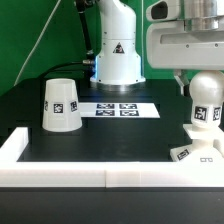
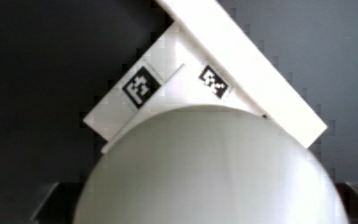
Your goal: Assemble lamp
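Observation:
My gripper (image 1: 200, 84) is at the exterior view's right, shut on the small rounded white bulb (image 1: 207, 105), which carries a square tag. The bulb hangs upright just above the flat square lamp base (image 1: 196, 150); I cannot tell if they touch. In the wrist view the bulb (image 2: 202, 160) fills the foreground between my dark fingertips (image 2: 44, 205), with my gripper (image 2: 202, 212) closed round it. The tagged base (image 2: 190, 82) lies beyond it. The tapered cup-like shade (image 1: 60, 105) stands mouth down at the exterior view's left, far from my gripper.
The marker board (image 1: 118, 108) lies flat in the middle of the black table. The robot's white body (image 1: 117, 55) stands behind it. A raised white border (image 1: 100, 178) runs along the front edge and the left side.

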`<state>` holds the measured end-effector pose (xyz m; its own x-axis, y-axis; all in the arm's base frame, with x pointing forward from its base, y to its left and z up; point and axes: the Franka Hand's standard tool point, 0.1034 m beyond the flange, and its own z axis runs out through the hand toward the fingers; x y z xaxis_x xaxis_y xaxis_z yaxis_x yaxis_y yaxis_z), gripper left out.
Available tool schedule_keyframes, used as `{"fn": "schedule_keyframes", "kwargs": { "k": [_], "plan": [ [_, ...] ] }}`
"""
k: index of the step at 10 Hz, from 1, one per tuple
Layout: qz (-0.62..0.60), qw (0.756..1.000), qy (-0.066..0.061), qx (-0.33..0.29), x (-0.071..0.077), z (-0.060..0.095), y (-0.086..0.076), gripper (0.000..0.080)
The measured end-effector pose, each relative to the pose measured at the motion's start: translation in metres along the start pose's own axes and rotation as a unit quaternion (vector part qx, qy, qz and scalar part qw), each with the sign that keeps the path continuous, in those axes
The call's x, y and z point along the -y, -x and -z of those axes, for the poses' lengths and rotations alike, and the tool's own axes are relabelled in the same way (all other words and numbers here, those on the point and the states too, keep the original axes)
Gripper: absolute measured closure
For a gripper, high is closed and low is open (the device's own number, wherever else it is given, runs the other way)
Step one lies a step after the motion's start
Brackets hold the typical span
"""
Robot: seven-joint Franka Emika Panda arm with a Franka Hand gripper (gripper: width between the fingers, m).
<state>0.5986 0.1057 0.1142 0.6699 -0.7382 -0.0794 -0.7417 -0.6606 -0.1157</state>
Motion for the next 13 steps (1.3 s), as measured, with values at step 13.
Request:
{"fn": "schedule_keyframes", "kwargs": {
  "k": [13],
  "plan": [
    [0.122, 0.993, 0.006, 0.005, 0.0039, -0.0019, 0.0057, 0.0101]
  ]
}}
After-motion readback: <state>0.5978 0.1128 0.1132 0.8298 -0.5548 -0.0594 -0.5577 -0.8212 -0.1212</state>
